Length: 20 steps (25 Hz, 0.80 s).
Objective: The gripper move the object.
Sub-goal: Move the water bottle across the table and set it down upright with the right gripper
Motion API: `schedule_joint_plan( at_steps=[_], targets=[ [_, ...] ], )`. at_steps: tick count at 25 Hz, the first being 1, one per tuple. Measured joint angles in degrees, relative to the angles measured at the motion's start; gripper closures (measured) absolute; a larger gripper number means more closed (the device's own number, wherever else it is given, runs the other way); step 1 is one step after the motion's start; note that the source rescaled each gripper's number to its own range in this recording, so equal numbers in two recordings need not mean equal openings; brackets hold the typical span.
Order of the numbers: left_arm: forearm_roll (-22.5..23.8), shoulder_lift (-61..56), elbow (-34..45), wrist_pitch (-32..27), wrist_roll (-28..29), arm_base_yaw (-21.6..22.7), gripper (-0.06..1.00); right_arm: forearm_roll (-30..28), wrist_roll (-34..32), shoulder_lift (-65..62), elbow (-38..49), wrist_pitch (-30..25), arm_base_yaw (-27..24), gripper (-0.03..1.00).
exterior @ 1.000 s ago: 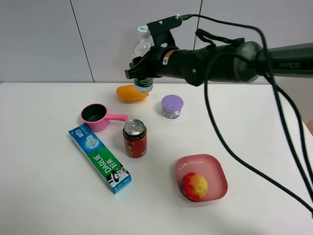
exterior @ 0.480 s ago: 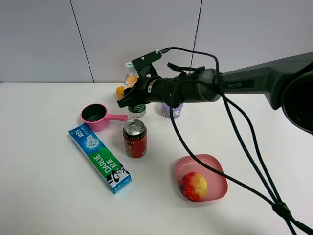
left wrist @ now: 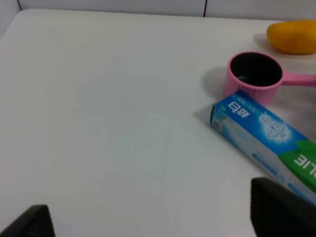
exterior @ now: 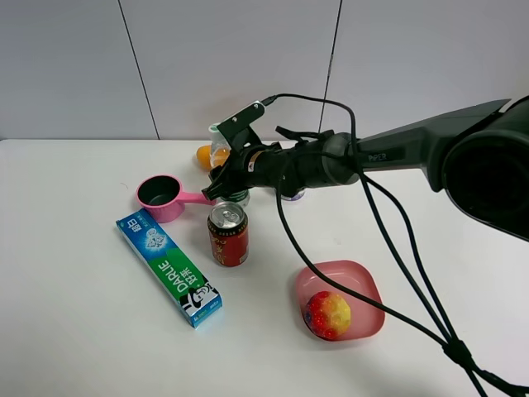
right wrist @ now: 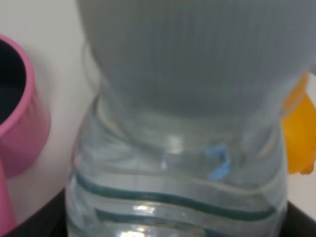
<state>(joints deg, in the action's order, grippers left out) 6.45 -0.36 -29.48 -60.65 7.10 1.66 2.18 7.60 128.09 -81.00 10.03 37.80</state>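
Lowered since a second ago, the right pincer (exterior: 225,175) has carried the water bottle (exterior: 219,147) from high above the orange fruit (exterior: 203,155) down to the level of the other things, and a little nearer the camera. The pincer is closed on the bottle's middle. In the right wrist view the clear ribbed body fills the frame, with dark finger edges flanking it at both lower corners. The bottle stands upright in the grip, its cap above the pincer and its green-labelled foot below. Whether the foot touches the white surface (exterior: 74,331) cannot be told.

Just behind the pincer lies the orange fruit, partly seen through the clear plastic. Beside the pincer, away from its arm, stands a pink scoop cup (exterior: 161,197), whose handle points at the bottle's foot and ends just short of it. In front of the pincer, toward the camera, a red drink can (exterior: 228,234) stands upright, near the bottle but apart from it. Beyond the cup on the near side lies a blue and green toothpaste box (exterior: 169,269), flat and aslant. Well in front of the arm sits a pink bowl (exterior: 364,289) holding a red and yellow ball (exterior: 328,314).

The left pincer (left wrist: 153,219) hangs open over bare surface, with its dark fingertips (left wrist: 279,210) spread wide and nothing between them. The cup and the end of the box lie ahead of it.
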Motion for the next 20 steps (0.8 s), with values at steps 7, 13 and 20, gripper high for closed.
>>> schedule_joint_plan(
  at_steps=[7, 13, 20],
  targets=[
    [-0.05, 0.0, 0.0, 0.0, 0.0, 0.0, -0.06, 0.54, 0.34, 0.59, -0.18, 1.33, 0.0, 0.32],
    [-0.05, 0.0, 0.0, 0.0, 0.0, 0.0, -0.06, 0.82, 0.34, 0.59, -0.18, 1.33, 0.0, 0.32],
    [-0.05, 0.0, 0.0, 0.0, 0.0, 0.0, -0.06, 0.82, 0.4, 0.59, -0.18, 1.33, 0.0, 0.29]
  ],
)
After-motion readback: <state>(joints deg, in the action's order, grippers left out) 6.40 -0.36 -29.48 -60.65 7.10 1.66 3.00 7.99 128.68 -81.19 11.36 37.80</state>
